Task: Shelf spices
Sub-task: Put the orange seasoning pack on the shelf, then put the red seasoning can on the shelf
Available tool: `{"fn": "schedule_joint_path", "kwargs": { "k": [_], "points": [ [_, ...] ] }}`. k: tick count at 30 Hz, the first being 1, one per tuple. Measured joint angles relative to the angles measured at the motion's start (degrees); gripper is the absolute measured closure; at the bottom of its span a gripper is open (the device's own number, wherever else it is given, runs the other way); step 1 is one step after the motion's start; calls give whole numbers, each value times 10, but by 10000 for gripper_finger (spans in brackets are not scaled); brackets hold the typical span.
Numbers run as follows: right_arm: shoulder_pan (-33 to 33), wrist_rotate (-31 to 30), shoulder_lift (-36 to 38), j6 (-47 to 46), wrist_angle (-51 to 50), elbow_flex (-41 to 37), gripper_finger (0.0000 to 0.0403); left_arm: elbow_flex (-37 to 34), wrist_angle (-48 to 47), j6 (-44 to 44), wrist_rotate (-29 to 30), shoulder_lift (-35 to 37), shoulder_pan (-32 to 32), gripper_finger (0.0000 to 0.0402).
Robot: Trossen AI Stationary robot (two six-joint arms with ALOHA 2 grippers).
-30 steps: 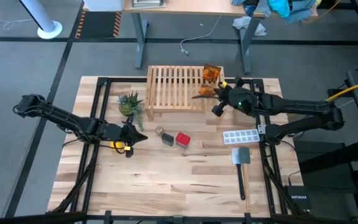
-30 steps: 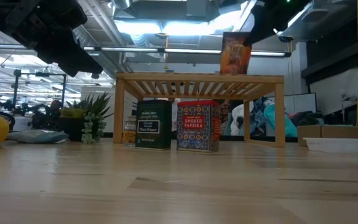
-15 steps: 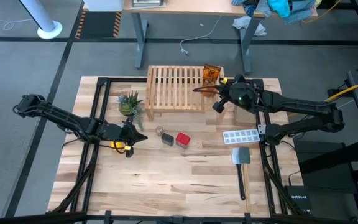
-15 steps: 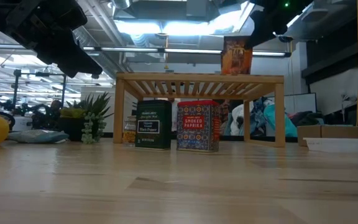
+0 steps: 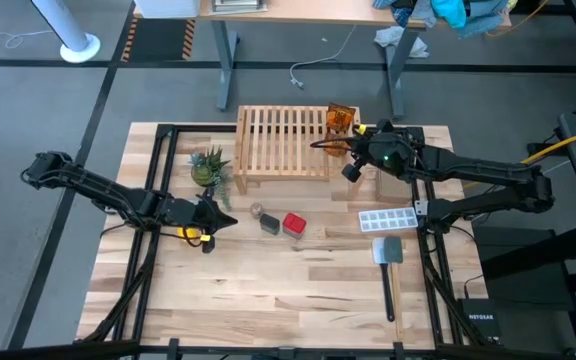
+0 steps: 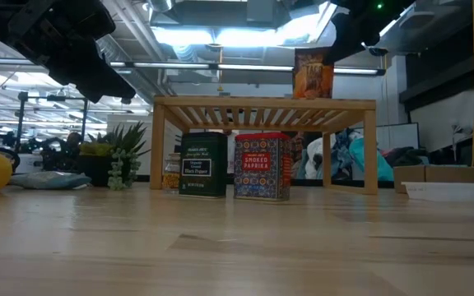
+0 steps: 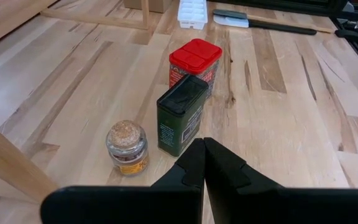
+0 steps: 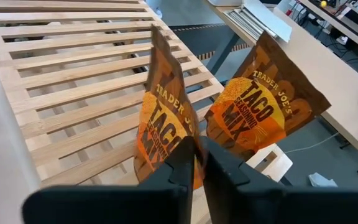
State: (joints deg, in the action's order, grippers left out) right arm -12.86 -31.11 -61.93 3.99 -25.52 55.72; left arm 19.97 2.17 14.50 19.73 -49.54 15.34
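Observation:
My right gripper (image 5: 345, 151) reaches over the right end of the light-wood shelf (image 5: 280, 140), shut on an orange packet (image 8: 165, 127). The second orange packet (image 8: 263, 109) stands on the shelf's far right corner (image 5: 340, 118). On the table in front of the shelf stand the red tin (image 5: 294, 223), the dark box (image 5: 270, 222) and the tiny cork-topped jar (image 5: 256, 211), all on their bases. My left gripper (image 5: 223, 222) hovers shut to their left and touches nothing; in its wrist view the fingers (image 7: 202, 163) point at the dark box (image 7: 180, 115). My right gripper pinches the orange packet between its two fingers (image 8: 180, 163) at the packet's edge nearest the wrist (image 8: 188, 146). It comes roughly level from the table's right. The packet stands upright, edge-on from above (image 5: 326, 146), over the shelf's slats; whether it rests on them I cannot tell.
A small green potted plant (image 5: 210, 165) stands left of the shelf, and a yellow round toy (image 5: 193, 235) lies under my left gripper. A white ice-cube tray (image 5: 388, 218) and a spatula (image 5: 389, 255) lie on the right. The near half of the table is bare wood except on the right, where the spatula lies.
My right gripper has shifted a little toward the table's far edge with the packet still in its hold. In the low view the packet has gone from slightly tilted to upright and sits a little lower on the shelf top.

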Motion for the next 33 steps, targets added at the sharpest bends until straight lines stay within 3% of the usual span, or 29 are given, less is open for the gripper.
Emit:
{"fn": "schedule_joint_path", "kwargs": {
  "k": [19,33],
  "points": [
    [0,3,0,-7,0,0,245,0,0,3,0,0,0,402],
    [1,3,0,-5,-14,50,233,0,0,5,0,0,0,402]
  ]
}}
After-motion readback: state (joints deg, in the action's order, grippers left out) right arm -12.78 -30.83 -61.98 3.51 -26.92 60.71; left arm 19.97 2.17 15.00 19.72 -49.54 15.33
